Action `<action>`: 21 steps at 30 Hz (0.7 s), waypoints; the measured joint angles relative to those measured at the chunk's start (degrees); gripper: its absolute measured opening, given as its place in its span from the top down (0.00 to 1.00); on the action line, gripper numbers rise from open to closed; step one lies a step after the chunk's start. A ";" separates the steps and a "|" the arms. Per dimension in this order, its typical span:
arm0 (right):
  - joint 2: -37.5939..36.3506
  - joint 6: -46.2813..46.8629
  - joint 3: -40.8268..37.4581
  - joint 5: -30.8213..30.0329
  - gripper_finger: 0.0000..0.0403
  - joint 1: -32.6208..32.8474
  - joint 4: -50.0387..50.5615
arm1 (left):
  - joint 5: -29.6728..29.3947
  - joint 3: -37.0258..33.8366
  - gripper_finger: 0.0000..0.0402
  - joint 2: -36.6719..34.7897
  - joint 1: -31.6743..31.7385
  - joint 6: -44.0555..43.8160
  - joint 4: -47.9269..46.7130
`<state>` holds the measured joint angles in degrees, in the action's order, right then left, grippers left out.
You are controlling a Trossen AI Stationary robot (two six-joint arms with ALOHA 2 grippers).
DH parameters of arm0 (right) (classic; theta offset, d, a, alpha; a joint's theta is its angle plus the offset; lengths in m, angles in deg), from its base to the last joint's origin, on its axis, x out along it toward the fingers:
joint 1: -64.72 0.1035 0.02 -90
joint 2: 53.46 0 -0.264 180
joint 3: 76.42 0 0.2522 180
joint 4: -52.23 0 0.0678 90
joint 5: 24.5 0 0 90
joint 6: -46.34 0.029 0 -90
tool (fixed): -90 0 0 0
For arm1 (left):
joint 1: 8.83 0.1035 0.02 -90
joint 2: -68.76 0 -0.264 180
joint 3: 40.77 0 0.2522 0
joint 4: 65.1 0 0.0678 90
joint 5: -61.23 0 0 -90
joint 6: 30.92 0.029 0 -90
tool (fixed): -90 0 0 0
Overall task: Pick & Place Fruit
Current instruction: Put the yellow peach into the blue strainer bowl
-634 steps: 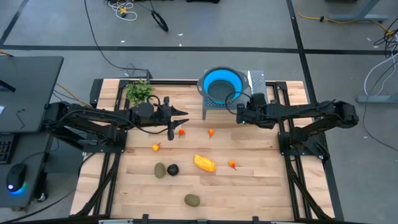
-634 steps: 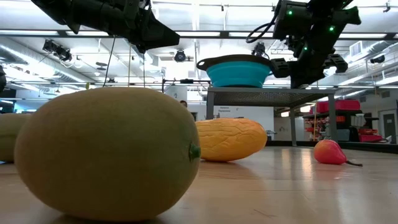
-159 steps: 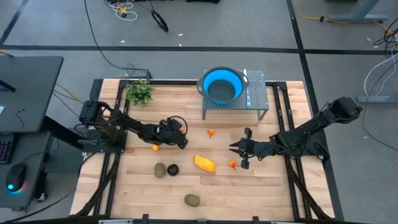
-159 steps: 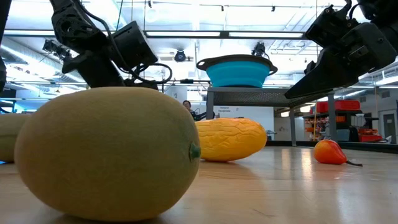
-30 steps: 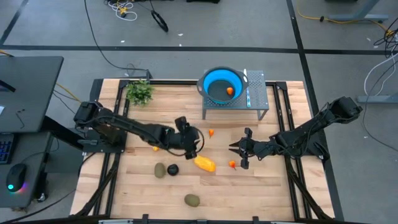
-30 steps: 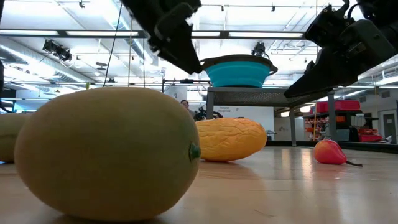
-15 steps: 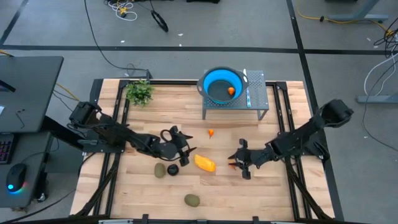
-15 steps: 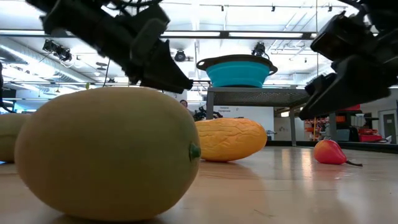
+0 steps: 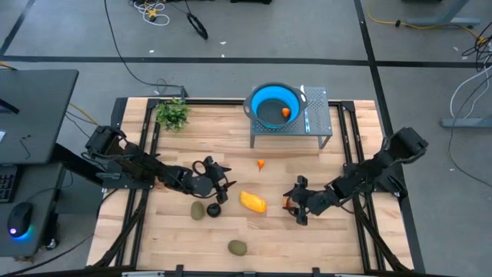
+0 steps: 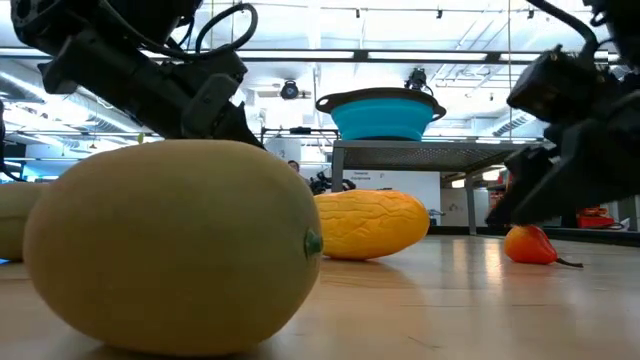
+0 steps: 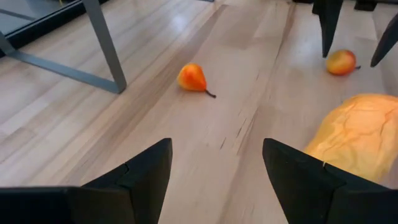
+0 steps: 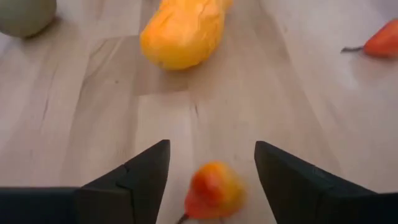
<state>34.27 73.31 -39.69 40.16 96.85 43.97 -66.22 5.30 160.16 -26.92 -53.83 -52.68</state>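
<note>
My right gripper (image 12: pixel 211 180) stands open low over the table, one finger on either side of a small orange-red fruit (image 12: pixel 214 190) without touching it; the same fruit (image 9: pixel 288 203) shows in the high view. My left gripper (image 9: pixel 221 191) is open and holds nothing. It is low, just beyond the blackish round fruit (image 9: pixel 214 209) and left of the elongated yellow-orange fruit (image 9: pixel 253 201). An olive-green oval (image 9: pixel 197 209) lies beside the black one, and another (image 9: pixel 237 247) lies near the front edge. One more small orange-red fruit (image 9: pixel 261 163) lies mid-table.
A blue bowl (image 9: pixel 265 104) stands on a grey metal stand (image 9: pixel 319 137) at the table's far side, with one orange fruit (image 9: pixel 286 112) inside. A leafy green sprig (image 9: pixel 172 114) lies at the far left corner. Bare wood stretches along the front edge.
My left gripper has sunk toward the table and moved toward the near edge, ending near the blackish fruit. My right gripper has dropped and moved toward the near edge, so its fingers now flank the small orange-red fruit. One small orange fruit has moved from the table into the blue bowl.
</note>
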 joint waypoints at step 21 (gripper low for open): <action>6.24 6.20 0.24 -6.33 0.51 3.61 0.93 | -0.08 -0.83 0.36 0.00 -0.87 -0.22 0.30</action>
<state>40.51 79.50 -39.46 33.83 100.46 44.90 -66.30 4.47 160.16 -27.79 -54.05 -52.38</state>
